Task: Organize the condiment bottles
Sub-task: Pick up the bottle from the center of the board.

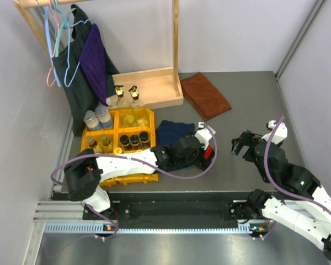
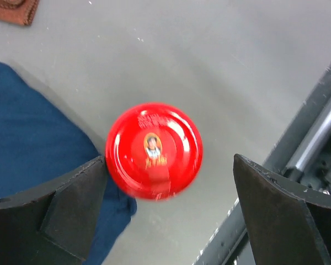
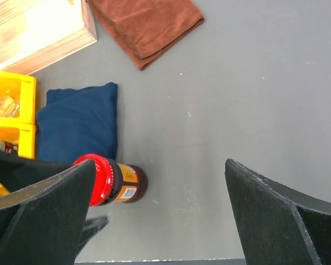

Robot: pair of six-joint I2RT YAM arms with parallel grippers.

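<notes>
A red-lidded jar [image 2: 153, 150] stands on the grey table beside a blue cloth [image 2: 33, 127]. My left gripper [image 2: 170, 165] is open directly above it, with the lid between the fingers, close to the left finger [image 2: 71, 204]. In the top view the jar [image 1: 209, 153] shows as a red patch under the left gripper [image 1: 202, 147]. My right gripper [image 1: 240, 144] is open and empty to the right of the jar [image 3: 107, 179]. Other bottles sit in the yellow bins [image 1: 149, 118]: white-lidded jars [image 1: 97, 117] and dark black-capped bottles [image 1: 135, 139]. Two gold-topped clear bottles [image 1: 127, 96] stand in the back of the bins.
A brown cloth [image 1: 205, 94] lies at the back of the table. A wooden rack base [image 1: 154, 88] with hanging clothes [image 1: 91, 61] stands at the back left. The blue cloth [image 1: 174, 131] lies between the bins and the jar. The table's front rail [image 2: 298, 143] runs in front of the jar.
</notes>
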